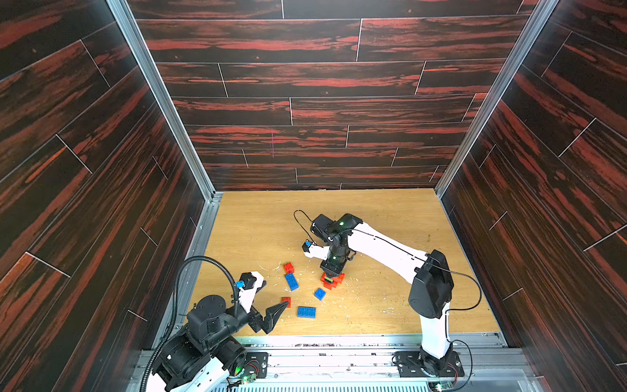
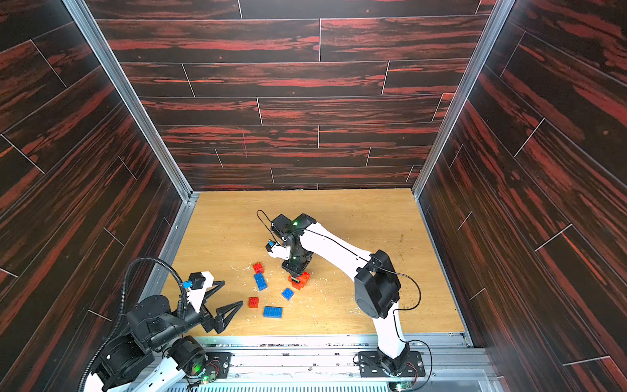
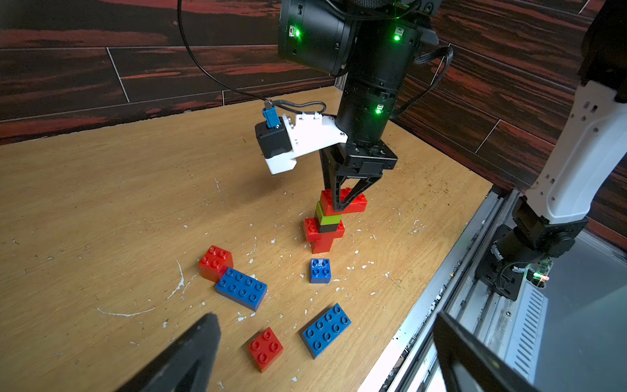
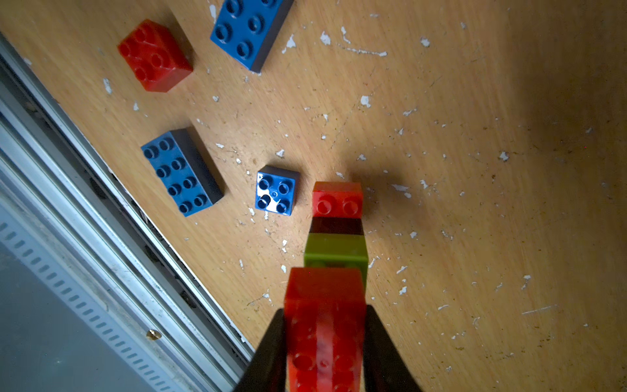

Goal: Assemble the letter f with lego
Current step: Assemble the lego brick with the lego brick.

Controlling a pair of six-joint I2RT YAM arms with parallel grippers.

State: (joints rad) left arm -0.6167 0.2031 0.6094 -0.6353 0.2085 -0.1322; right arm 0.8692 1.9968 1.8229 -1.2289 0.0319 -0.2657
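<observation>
A small lego stack stands mid-table: a red base, a wider red brick, black, lime green and a red top brick. My right gripper points straight down and is shut on that top red brick. Loose lego lies to its left and front: two red squares, two blue oblongs and a blue square. My left gripper hovers open and empty at the front left, near the front red square.
White flecks and scratches litter the wooden tabletop. A metal rail runs along the front edge, just past the front blue oblong. Dark wood-pattern walls close in the left, right and back.
</observation>
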